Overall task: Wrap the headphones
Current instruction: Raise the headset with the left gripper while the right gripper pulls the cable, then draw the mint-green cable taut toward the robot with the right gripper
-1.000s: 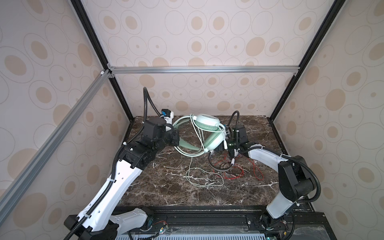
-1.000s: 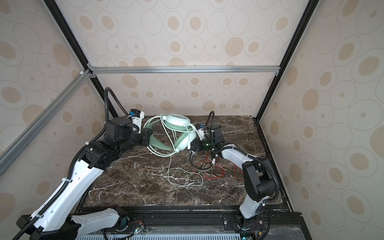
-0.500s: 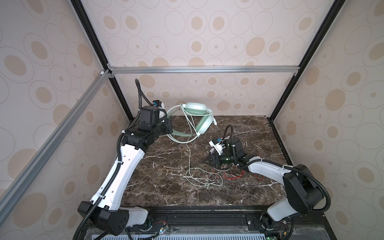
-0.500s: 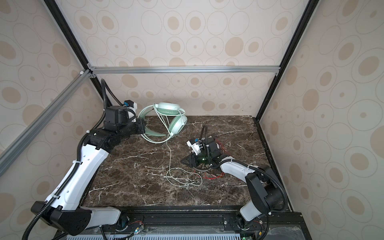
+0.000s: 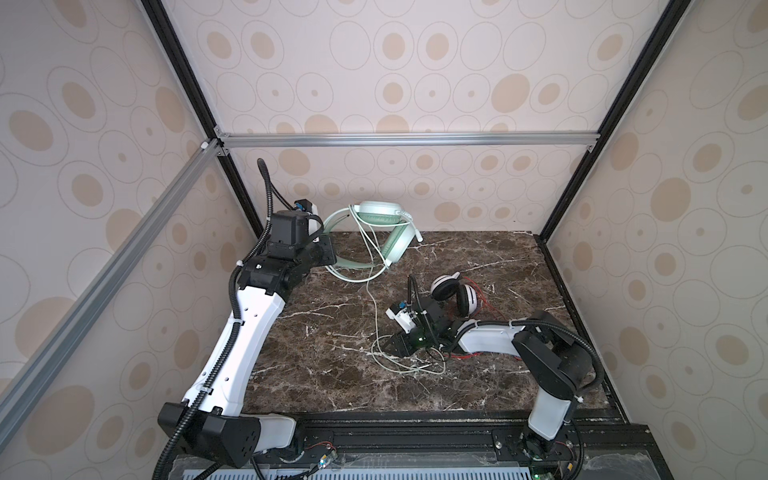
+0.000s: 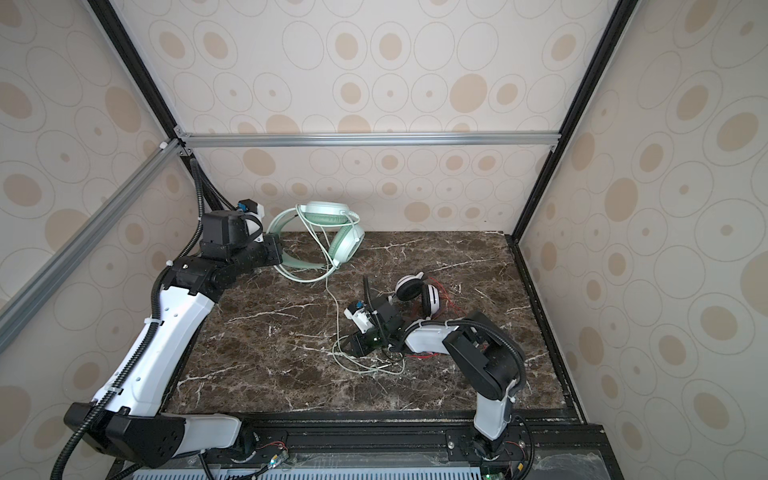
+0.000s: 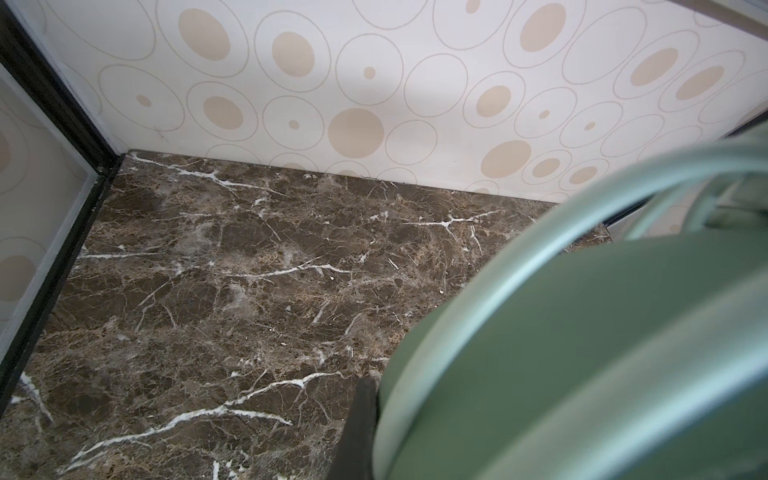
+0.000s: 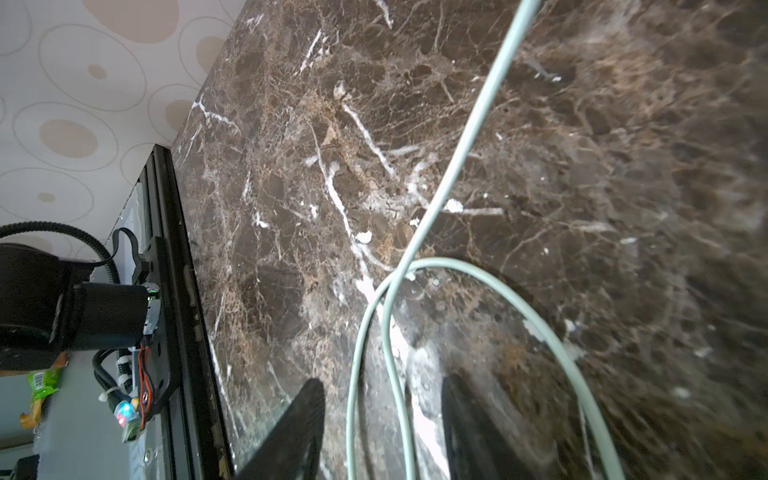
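The mint-green headphones (image 5: 380,210) (image 6: 328,210) hang above the table's back left. My left gripper (image 5: 328,254) (image 6: 277,249) is shut on their headband (image 7: 582,332); one dark finger (image 7: 357,428) presses against it. Their pale green cable (image 5: 371,291) (image 6: 331,297) drops to a loose coil (image 5: 401,362) near the table's middle. My right gripper (image 5: 386,345) (image 6: 348,345) (image 8: 382,415) is low over that coil and open, with two cable strands (image 8: 457,166) running between its fingers. The white-and-black headphones (image 5: 455,291) (image 6: 417,293) lie behind it with their thin red cable (image 5: 484,301).
The dark marble table (image 5: 324,332) is boxed in by patterned walls and black frame posts (image 5: 573,178). A black rail (image 5: 415,436) runs along its front edge. The right arm's white link (image 5: 486,338) lies over part of the red cable.
My left gripper has lifted the mint-green headphones up and back to the left. My right gripper has left them and come forward and down onto the cable coil, uncovering the white-and-black headphones.
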You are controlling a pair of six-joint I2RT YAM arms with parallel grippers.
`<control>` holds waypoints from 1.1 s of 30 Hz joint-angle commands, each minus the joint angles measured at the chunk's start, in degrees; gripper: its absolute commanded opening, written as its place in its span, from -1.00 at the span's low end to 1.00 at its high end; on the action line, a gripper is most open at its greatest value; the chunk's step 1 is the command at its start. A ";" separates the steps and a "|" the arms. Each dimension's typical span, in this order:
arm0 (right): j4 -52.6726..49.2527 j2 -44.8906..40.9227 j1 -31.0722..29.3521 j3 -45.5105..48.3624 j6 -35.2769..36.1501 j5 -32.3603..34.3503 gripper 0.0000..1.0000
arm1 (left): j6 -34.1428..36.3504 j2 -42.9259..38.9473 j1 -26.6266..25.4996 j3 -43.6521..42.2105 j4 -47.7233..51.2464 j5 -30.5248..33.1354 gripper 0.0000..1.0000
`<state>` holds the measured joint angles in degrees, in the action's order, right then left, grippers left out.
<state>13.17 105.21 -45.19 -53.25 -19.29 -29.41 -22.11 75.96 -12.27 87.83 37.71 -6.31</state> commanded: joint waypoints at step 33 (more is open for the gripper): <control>-28.84 -22.62 -4.13 5.28 11.92 14.55 -1.00 | -6.05 11.23 11.37 11.83 -6.28 -4.67 -1.00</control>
<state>-3.90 86.89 -48.75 -49.34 -12.51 -20.67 -26.37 87.55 -1.50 93.19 34.96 -11.09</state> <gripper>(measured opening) 0.056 0.071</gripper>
